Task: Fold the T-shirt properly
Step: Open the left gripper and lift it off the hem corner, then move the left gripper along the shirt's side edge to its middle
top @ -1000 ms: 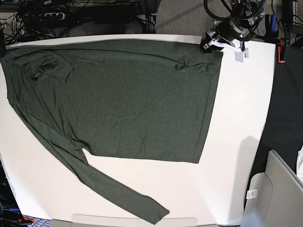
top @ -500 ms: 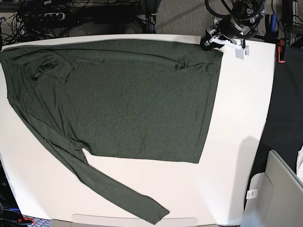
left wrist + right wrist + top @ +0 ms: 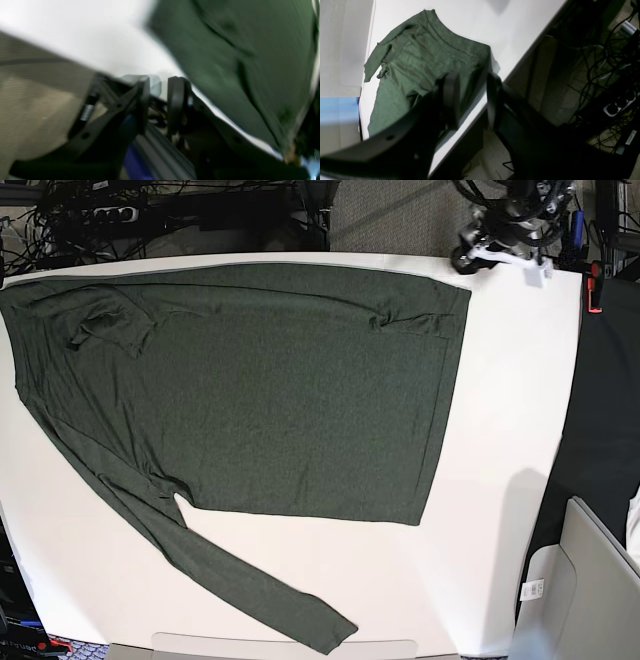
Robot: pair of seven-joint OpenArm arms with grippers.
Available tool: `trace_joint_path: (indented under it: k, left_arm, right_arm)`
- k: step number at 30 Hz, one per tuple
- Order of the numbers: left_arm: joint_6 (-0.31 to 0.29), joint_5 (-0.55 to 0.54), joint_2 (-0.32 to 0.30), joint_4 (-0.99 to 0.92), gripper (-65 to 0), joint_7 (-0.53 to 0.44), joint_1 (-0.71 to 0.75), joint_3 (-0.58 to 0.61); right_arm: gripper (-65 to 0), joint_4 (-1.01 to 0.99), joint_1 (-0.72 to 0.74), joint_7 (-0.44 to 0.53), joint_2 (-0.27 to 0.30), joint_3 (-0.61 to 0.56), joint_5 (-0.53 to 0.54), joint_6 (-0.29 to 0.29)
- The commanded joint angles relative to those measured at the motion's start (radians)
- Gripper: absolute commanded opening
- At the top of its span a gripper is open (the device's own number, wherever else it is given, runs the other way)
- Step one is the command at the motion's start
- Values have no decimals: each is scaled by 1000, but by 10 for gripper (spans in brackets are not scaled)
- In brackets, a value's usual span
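Here, in the base view, you are looking at the T-shirt (image 3: 270,390) lying spread flat on the white table (image 3: 510,430), filling the upper left and middle of the frame. One long sleeve is trailing diagonally down toward the bottom centre, and the other is lying folded across the body along the top edge. The left gripper (image 3: 500,255) is sitting blurred at the upper right, at the table's far edge, just beside the shirt's corner and apart from the cloth — this view is not showing you how its jaws stand.

In the left wrist view, everything is smearing with motion. You are seeing the two dark fingers (image 3: 176,102) in the middle of the frame with a gap between them and nothing in that gap; the green shirt is filling the upper right, the white table the upper left.

In the right wrist view, the right gripper (image 3: 471,100) is hanging off the table's edge in the centre of the frame, its jaws parted and gripping nothing. The shirt is lying in the left half on the white table, and tangled cables (image 3: 607,62) are showing at the right.
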Motion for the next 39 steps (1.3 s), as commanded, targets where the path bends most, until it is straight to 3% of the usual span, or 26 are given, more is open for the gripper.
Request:
trace_joint_path:
  k: [1,16,28,39]
  left_arm:
    - [5,2,-3,12,-518,16,8,-18]
    - [5,0,-32,80,-518,85,-208,-30]
    - [5,11,-83,54,-518,85,-396,141]
    - [5,140,-100,-75,-518,85,-613,251]
  right_arm:
    - [-468,17,-8,11,27,10,24,10]
    - [-468,200,-40,11,42,44,24,10]
    - [-468,194,14,11,197,51,7,10]
    - [-468,194,268,17,249,-213,-174,10]
